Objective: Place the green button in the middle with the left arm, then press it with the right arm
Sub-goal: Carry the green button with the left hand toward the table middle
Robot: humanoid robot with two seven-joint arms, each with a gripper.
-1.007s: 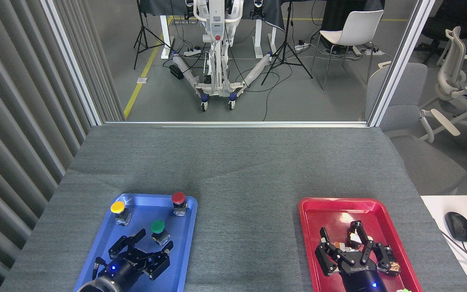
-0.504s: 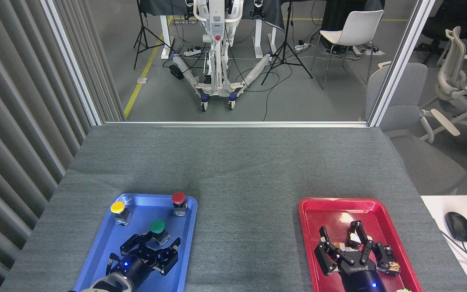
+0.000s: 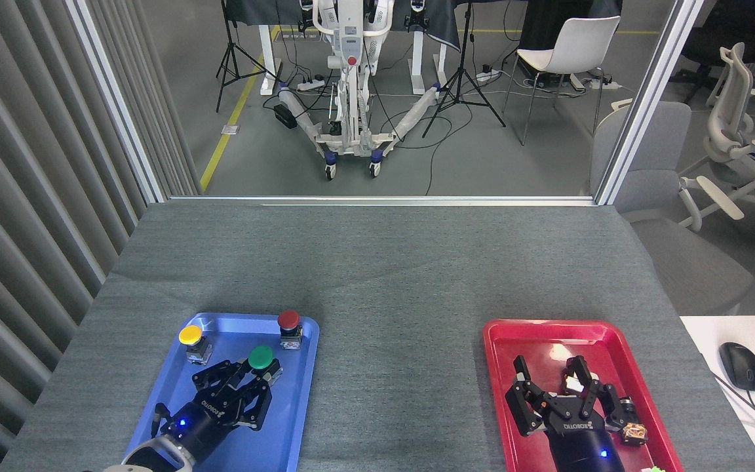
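Note:
The green button (image 3: 261,357) sits tilted over the blue tray (image 3: 299,393), its dark-green cap uppermost and its silver base partly hidden. My left gripper (image 3: 256,376) comes in from the lower left and is shut on that base, with the cap showing just above the fingers. The grey felt middle of the table (image 3: 397,354) lies bare between the two trays. Over the red tray (image 3: 502,393) my right gripper (image 3: 549,372) stands open, its fingers spread and holding nothing.
A yellow-capped button (image 3: 191,336) and a red-capped button (image 3: 289,321) stand at the far end of the blue tray. Small loose parts (image 3: 633,432) lie in the red tray beside my right gripper. A computer mouse (image 3: 740,365) rests on a white desk at the right.
My left gripper reached forward around the green button and its fingers came together on it. The button now sits slightly farther away and tilted. My right gripper shifted a little.

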